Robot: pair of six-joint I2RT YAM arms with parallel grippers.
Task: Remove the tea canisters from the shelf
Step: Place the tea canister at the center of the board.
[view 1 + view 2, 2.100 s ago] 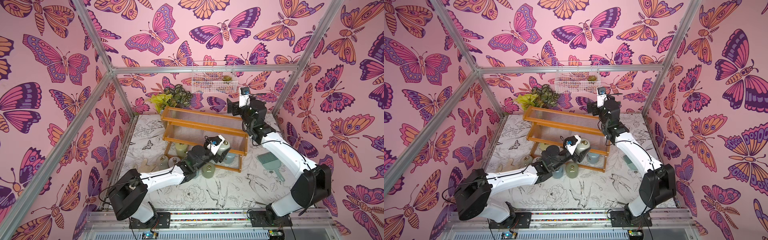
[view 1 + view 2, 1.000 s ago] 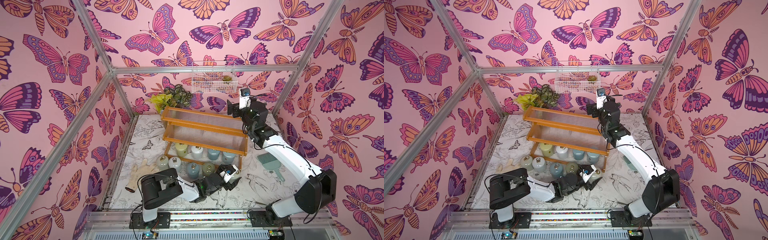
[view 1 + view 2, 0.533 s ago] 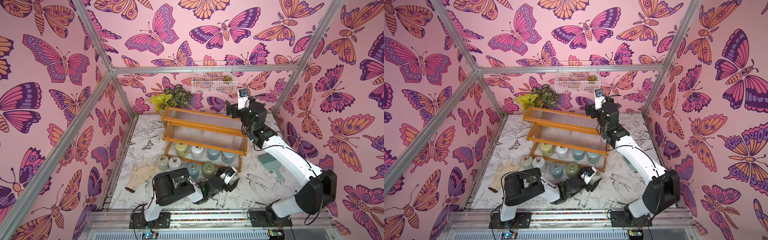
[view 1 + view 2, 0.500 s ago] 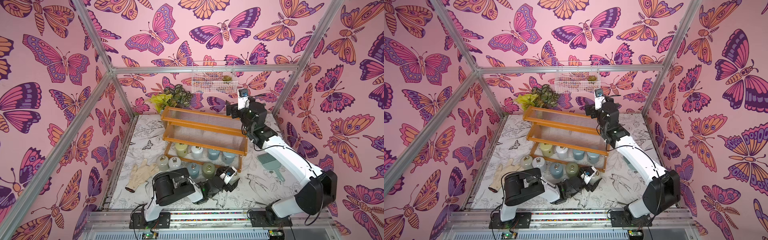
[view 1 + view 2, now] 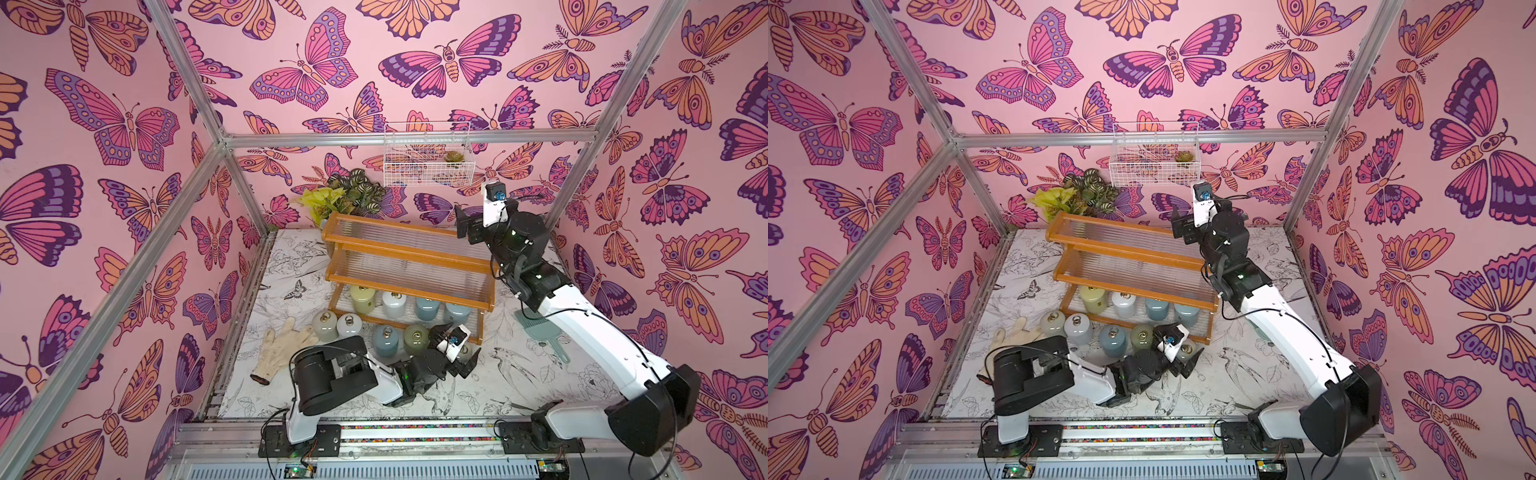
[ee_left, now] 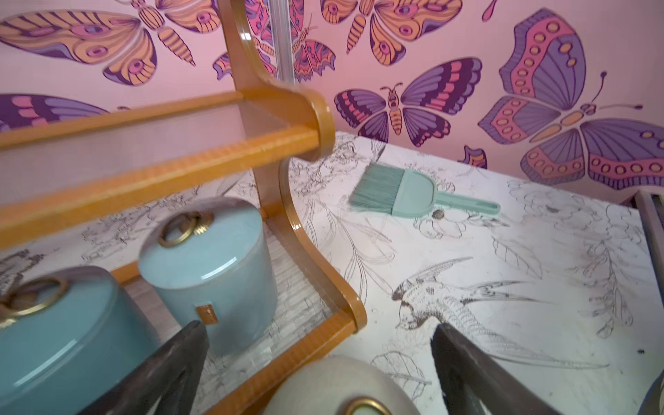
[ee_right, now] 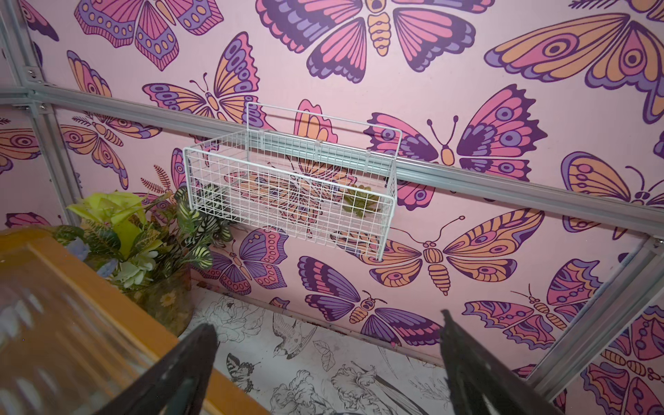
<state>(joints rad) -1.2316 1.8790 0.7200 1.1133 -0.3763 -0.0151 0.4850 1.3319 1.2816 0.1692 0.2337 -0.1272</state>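
The shelf [image 5: 409, 249] is an orange-brown stepped rack; its two upper tiers are bare. Several tea canisters stand on the bottom tier, among them a yellow-green one [image 5: 362, 298] and a light blue one [image 6: 208, 273]. Several more stand on the table in front, such as a blue one [image 5: 385, 341] and a sage one [image 5: 415, 338]. My left gripper [image 5: 457, 351] is open, its fingers either side of a cream canister [image 6: 341, 384] that stands on the table by the shelf's right foot. My right gripper [image 5: 467, 226] hangs open and empty, high beside the shelf's top right end.
A cream work glove [image 5: 282, 349] lies left of the canisters. A teal hand brush [image 6: 406, 194] lies right of the shelf. A potted plant [image 7: 143, 244] stands behind the shelf's left end. On the back wall hangs a white wire basket [image 7: 291, 187].
My left gripper carried the cream canister down from the shelf front to the table, then opened and let go of it. The right arm has shifted a little, its elbow swinging out to the right.
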